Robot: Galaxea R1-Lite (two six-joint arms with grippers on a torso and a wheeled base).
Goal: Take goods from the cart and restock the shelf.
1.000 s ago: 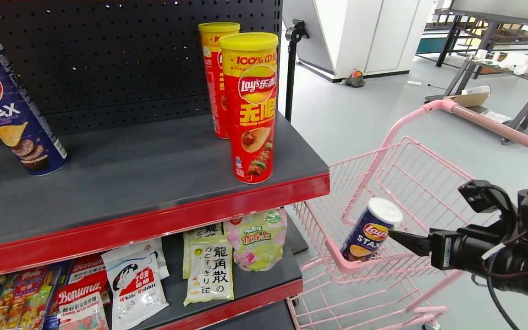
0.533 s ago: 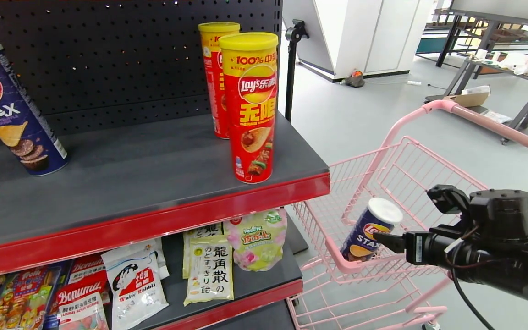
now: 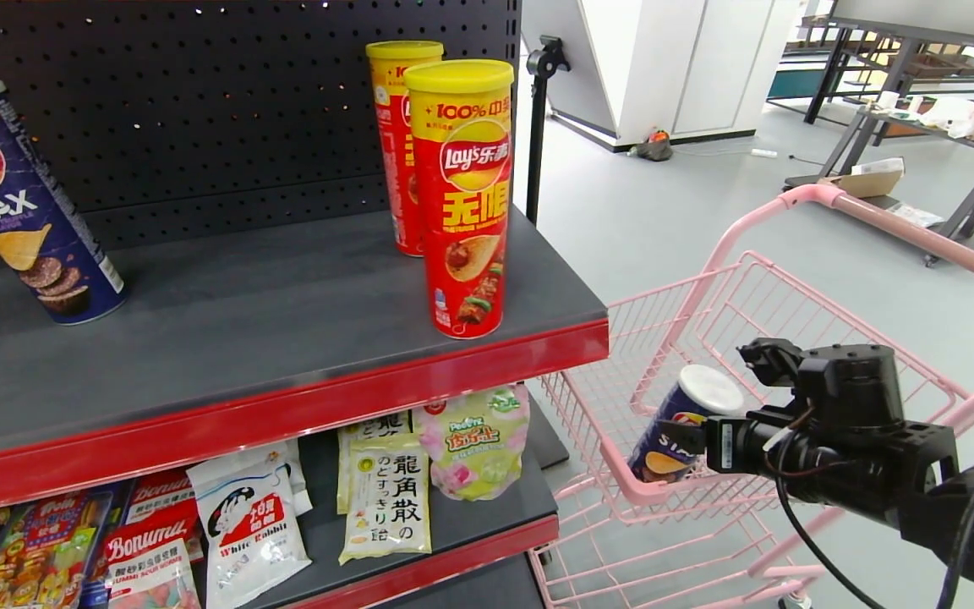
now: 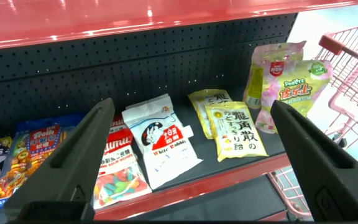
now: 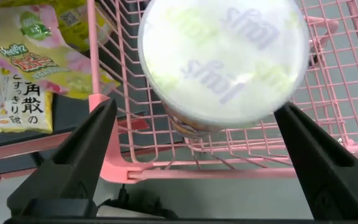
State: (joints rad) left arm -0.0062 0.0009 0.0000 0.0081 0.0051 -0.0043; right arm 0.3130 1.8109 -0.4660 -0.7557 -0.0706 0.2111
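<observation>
Right now my right gripper [image 3: 680,435] sits inside the pink cart [image 3: 834,200], level with the upper part of the blue chips can [image 3: 683,414] that leans in the cart's near-left corner, white lid tilted up. From the right wrist camera I see the claw spread wide, one finger on each side of the can's lid [image 5: 222,56], with a gap showing on both sides, so nothing is pinched. My left gripper [image 4: 191,106] is also spread, holding nothing, and faces the lower shelf [image 4: 166,199], where a white candy bag [image 4: 160,146], a yellow sachet [image 4: 235,130] and a pink-and-green pouch [image 4: 284,84] lie on the dark board. To the left of the cart, the upper shelf [image 3: 284,296] carries two upright red cans with yellow lids, the near one [image 3: 462,203] just in front of the far one [image 3: 392,144], close to the shelf's right end. Another blue chips can [image 3: 26,203] stands well apart from them at the far left, against the pegboard.
</observation>
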